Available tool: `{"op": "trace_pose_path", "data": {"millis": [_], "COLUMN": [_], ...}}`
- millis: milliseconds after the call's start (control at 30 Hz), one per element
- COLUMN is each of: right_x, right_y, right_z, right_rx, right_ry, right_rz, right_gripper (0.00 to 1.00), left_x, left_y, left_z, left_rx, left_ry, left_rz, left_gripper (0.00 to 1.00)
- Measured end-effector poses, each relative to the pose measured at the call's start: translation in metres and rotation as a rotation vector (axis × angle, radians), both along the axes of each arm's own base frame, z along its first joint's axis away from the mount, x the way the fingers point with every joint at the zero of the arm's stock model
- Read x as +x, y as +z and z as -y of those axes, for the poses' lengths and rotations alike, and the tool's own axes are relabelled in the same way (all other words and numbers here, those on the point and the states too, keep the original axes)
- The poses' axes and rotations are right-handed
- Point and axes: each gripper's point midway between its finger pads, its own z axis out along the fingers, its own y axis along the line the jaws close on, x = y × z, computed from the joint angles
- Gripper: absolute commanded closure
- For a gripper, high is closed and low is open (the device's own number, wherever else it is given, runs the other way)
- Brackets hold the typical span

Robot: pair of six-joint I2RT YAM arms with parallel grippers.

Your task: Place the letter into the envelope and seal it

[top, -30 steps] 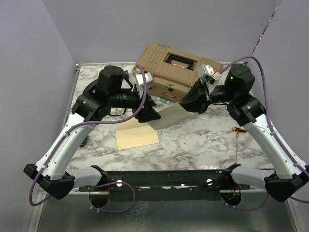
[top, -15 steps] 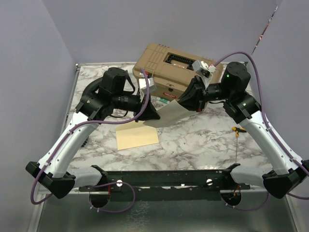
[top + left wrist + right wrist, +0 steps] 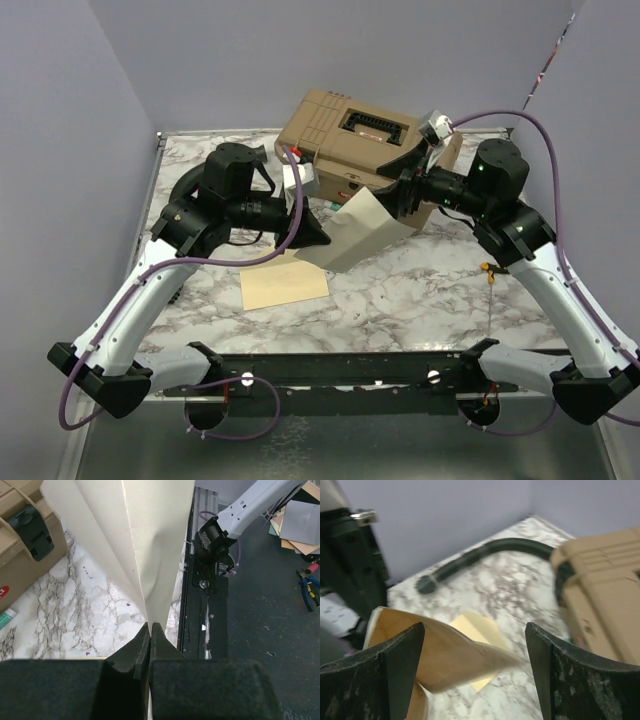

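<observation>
The left gripper (image 3: pixel 150 630) pinches the letter (image 3: pixel 355 228) aloft, jaws closed; the right gripper (image 3: pixel 403 197) has its jaws agape nearby. Insertion has not yet begun: next, probably, aligning it with the envelope (image 3: pixel 285 283) on the tabletop (image 3: pixel 420 290).

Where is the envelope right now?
In the top view, the envelope lies flat on the table, left of centre, just below the left gripper holding the letter.

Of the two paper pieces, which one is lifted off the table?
The letter, the bent sheet pinched by the shut left gripper in front of the toolbox. The yellower envelope lies flat on the marble table.
</observation>
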Motion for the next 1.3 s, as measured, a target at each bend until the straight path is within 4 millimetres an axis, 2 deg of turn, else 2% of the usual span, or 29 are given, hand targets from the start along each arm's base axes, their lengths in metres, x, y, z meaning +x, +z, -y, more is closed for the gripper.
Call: {"op": "trace_pose_path", "data": {"millis": [133, 300, 433, 533, 700, 900, 1067, 1200, 1300], "right_x": [0.021, 0.032, 0.035, 0.038, 0.037, 0.02, 0.018, 0.02, 0.017], "right_y": [-0.002, 0.02, 0.035, 0.043, 0.043, 0.013, -0.004, -0.004, 0.004], "right_z": [0.031, 0.062, 0.081, 0.084, 0.066, 0.026, 0.003, -0.01, -0.02], "right_rx": [-0.022, 0.02, 0.074, 0.098, 0.147, 0.233, 0.288, 0.33, 0.371], "right_ry": [-0.24, -0.439, -0.553, -0.584, -0.516, -0.31, -0.204, -0.14, -0.058], "right_rz": [0.056, 0.126, 0.128, 0.1, -0.015, -0.234, -0.366, -0.421, -0.439], "right_gripper": [0.14, 0.16, 0.18, 0.19, 0.19, 0.14, 0.15, 0.23, 0.29], "left_x": [0.002, 0.009, 0.023, 0.039, 0.063, 0.077, 0.072, 0.058, 0.047], "left_y": [-0.002, -0.008, -0.011, -0.01, -0.001, 0.015, 0.025, 0.036, 0.048], "left_z": [0.001, 0.003, 0.004, 0.006, 0.01, 0.015, 0.02, 0.023, 0.023], "left_rx": [-0.002, 0.0, 0.007, -0.004, -0.062, -0.156, -0.22, -0.273, -0.32], "left_ry": [0.005, 0.029, 0.109, 0.194, 0.327, 0.41, 0.391, 0.331, 0.287], "left_rz": [-0.003, -0.007, -0.02, -0.035, -0.066, -0.114, -0.155, -0.174, -0.17], "left_gripper": [1.0, 1.0, 1.0, 1.0, 1.0, 1.0, 1.0, 1.0, 1.0]}}
